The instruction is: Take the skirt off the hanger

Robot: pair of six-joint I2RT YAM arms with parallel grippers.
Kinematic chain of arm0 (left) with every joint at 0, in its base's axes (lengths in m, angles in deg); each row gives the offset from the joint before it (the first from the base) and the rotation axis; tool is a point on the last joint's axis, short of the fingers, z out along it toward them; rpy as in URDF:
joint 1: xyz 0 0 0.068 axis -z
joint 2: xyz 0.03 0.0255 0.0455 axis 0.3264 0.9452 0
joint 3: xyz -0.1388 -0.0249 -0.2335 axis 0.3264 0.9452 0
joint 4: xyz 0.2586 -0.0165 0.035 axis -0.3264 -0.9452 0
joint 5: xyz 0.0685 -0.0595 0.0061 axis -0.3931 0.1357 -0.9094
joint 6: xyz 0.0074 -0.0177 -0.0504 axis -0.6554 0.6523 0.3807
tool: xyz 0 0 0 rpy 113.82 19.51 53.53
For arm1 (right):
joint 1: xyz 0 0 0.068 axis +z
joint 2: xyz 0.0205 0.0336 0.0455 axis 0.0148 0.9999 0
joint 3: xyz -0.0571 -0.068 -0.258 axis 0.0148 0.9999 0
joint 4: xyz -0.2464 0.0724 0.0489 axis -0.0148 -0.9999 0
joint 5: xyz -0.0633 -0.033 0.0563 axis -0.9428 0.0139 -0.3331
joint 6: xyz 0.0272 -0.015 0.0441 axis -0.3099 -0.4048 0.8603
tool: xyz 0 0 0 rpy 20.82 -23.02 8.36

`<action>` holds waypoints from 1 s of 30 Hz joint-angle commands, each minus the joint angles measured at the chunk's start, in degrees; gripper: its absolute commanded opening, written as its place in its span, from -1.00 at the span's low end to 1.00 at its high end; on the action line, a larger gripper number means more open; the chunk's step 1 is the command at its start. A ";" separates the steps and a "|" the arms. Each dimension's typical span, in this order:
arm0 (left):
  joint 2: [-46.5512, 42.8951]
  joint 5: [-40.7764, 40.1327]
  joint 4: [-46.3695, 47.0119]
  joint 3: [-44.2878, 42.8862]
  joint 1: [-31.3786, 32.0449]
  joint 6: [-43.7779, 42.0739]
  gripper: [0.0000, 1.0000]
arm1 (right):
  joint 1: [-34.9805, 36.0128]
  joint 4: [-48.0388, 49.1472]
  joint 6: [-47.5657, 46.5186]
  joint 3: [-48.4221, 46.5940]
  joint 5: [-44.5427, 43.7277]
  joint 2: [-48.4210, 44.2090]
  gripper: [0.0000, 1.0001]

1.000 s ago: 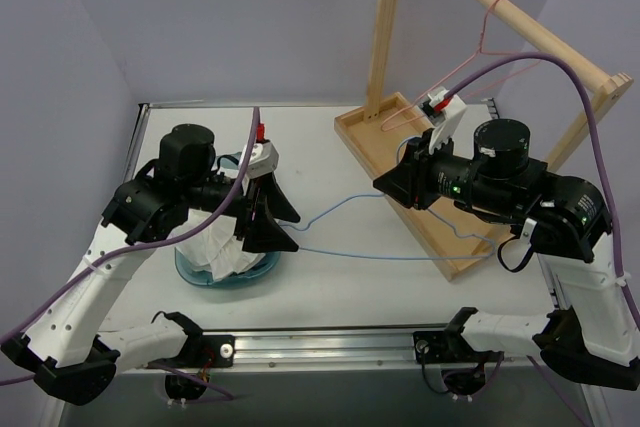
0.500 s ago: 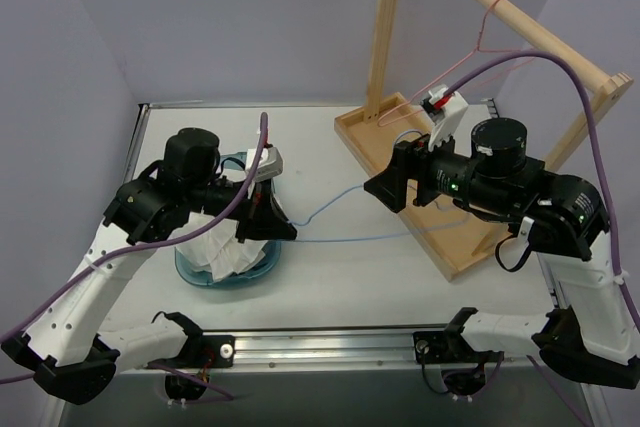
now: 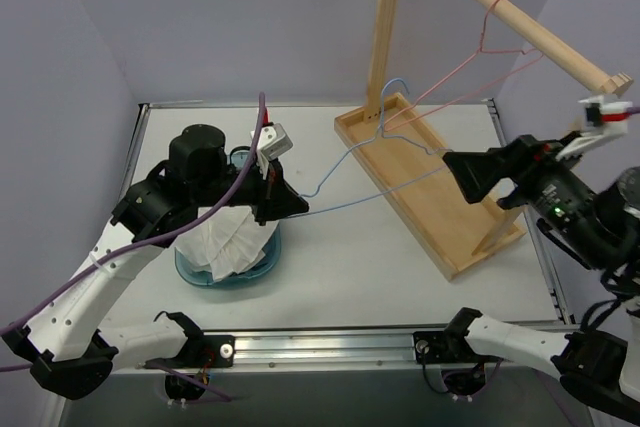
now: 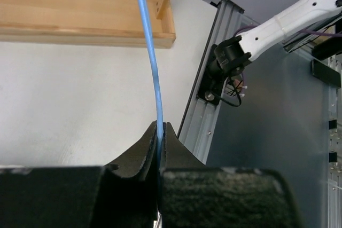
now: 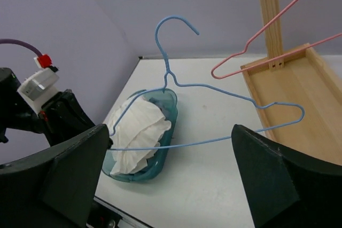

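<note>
Light-blue wire forms the hanger (image 3: 360, 194), which the left gripper (image 3: 295, 209) pinches at one end of its lower bar; in the left wrist view both fingers are pressed together on the wire, which runs straight out from the tips. The skirt (image 3: 228, 242) is off the hanger and lies bunched in a teal tub (image 3: 200, 277) directly beneath this gripper and its wrist. The right gripper (image 3: 460, 167) stands fully spread and holds nothing. The hanger's far shoulder bend lies just in front of its fingertips; contact with one tip cannot be confirmed. The hook rises between the two grippers, near the post of the wooden rack (image 3: 430, 207). A pink hanger (image 3: 470, 72) hangs on the rack's rod, above and beyond the right gripper.
</note>
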 commanded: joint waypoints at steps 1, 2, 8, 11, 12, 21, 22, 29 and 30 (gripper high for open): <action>1.67 1.61 8.48 -3.55 2.15 2.90 -0.95 | 0.18 3.59 2.68 -0.37 -4.32 -3.33 0.76; 2.11 1.88 9.45 -3.73 2.51 3.52 -0.95 | 0.18 4.73 3.04 -0.11 -4.49 -4.12 -0.01; 7.73 2.24 13.67 -9.53 4.53 5.46 -0.95 | 0.09 12.03 4.80 1.56 -2.48 -9.31 -1.00; 10.63 -0.48 14.82 -12.85 6.20 4.67 -0.95 | 0.18 10.91 4.97 2.27 -3.61 -8.88 -1.00; 11.60 -1.01 14.65 -14.18 6.38 4.67 -0.95 | 0.18 9.68 5.41 2.27 -4.57 -8.18 -1.00; 23.46 -3.57 16.13 -28.84 7.35 3.44 -0.95 | 0.09 7.21 5.33 2.09 -8.97 -3.87 -1.00; 26.52 -2.96 15.88 -30.78 7.43 3.09 -0.95 | 0.01 7.03 5.15 2.18 -9.33 -3.69 -1.00; 40.16 -3.65 5.51 -54.16 8.66 0.54 -0.95 | 0.09 7.03 3.39 4.90 -9.24 -3.69 -1.00; 41.30 -3.83 4.37 -56.18 8.66 0.80 -0.95 | 0.09 6.68 3.22 4.82 -9.33 -3.69 -1.00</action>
